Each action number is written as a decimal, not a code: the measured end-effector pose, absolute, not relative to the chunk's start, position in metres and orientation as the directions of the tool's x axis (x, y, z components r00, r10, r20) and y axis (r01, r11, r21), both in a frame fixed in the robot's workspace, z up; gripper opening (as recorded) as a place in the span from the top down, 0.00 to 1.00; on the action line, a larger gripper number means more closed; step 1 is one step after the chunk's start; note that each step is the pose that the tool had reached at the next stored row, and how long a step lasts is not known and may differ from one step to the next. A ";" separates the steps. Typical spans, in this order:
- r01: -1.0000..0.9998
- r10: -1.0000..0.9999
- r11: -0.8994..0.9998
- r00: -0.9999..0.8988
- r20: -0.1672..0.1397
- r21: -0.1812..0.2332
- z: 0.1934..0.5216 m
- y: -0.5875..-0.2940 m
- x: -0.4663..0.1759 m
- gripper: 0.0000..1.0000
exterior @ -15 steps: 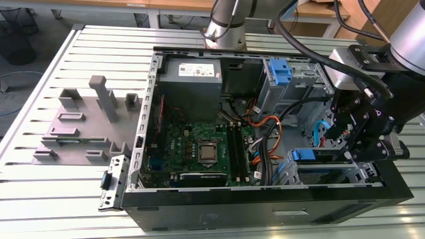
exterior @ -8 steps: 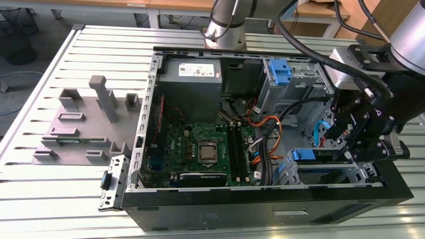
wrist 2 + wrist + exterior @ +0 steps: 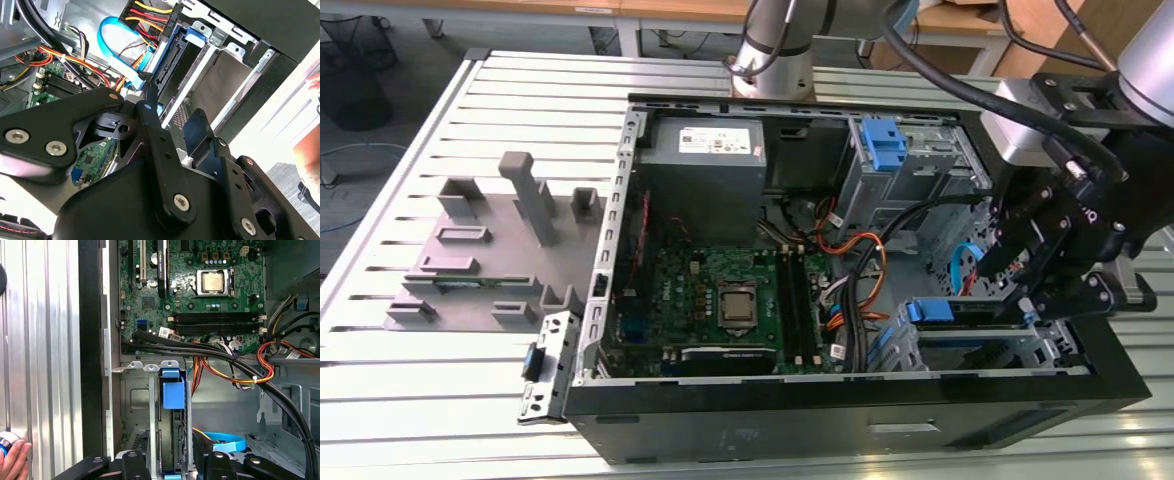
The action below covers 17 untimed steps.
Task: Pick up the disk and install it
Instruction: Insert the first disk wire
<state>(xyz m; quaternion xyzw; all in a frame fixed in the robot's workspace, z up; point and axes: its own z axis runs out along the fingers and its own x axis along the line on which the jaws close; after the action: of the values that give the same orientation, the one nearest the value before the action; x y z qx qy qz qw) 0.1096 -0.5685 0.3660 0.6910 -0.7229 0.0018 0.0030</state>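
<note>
1. silver and bright blue, the disk (image 3: pixel 945 312) sits on edge in the drive bay (image 3: pixel 987 345) at the lower right of the exterior view, inside the open computer case (image 3: pixel 854 420). the first wrist view shows its blue carrier slotted between the bay's metal rails, a fit that suggests it is at or near its installed place.
2. black and bulky, the gripper (image 3: pixel 1047 290) hangs directly over that bay at the exterior view's right, in line with the disk. the position reads as that of a tool guiding the carrier down the rails. whether it is clamped on the carrier or clear of it cannot be told.
3. orange, red and black cables (image 3: pixel 240 372) run past the bay mouth, and a light blue data cable (image 3: pixel 225 442) loops just beside the disk. they look bundled aside to leave the slot free.
4. green motherboard (image 3: pixel 720 290) lies flat at the case's centre. a grey box with a white label (image 3: pixel 707 150) and a narrow upright blue latch (image 3: pixel 887 145) stand along the upper edge, well apart from the work.
5. grey fixtures (image 3: pixel 494 250) rest on the slatted metal table (image 3: pixel 427 400) at the exterior view's left, untouched.
6. one hand (image 3: pixel 12 462) of a person rests on the table beside the case wall in the first wrist view, seemingly only watching over the work.
</note>
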 end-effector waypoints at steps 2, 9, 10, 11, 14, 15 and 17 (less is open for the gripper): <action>-0.999 -0.999 0.045 -0.045 0.006 0.003 0.368 -0.569 0.110 0.52; -0.999 -0.999 0.045 -0.045 0.007 0.003 0.368 -0.567 0.110 0.52; -0.999 -0.999 0.045 -0.045 0.007 0.003 0.368 -0.567 0.110 0.52; -0.999 -0.999 0.045 -0.045 0.007 0.003 0.368 -0.567 0.110 0.52; -0.999 -0.999 0.045 -0.045 0.007 0.003 0.368 -0.565 0.110 0.52; -0.999 -0.999 0.045 -0.045 0.007 0.003 0.368 -0.564 0.110 0.52; -0.999 -0.999 0.045 -0.045 0.007 0.003 0.368 -0.563 0.110 0.52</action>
<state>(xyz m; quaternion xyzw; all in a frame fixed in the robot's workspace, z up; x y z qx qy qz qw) 0.1100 -0.5626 0.3682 0.6910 -0.7228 0.0012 0.0036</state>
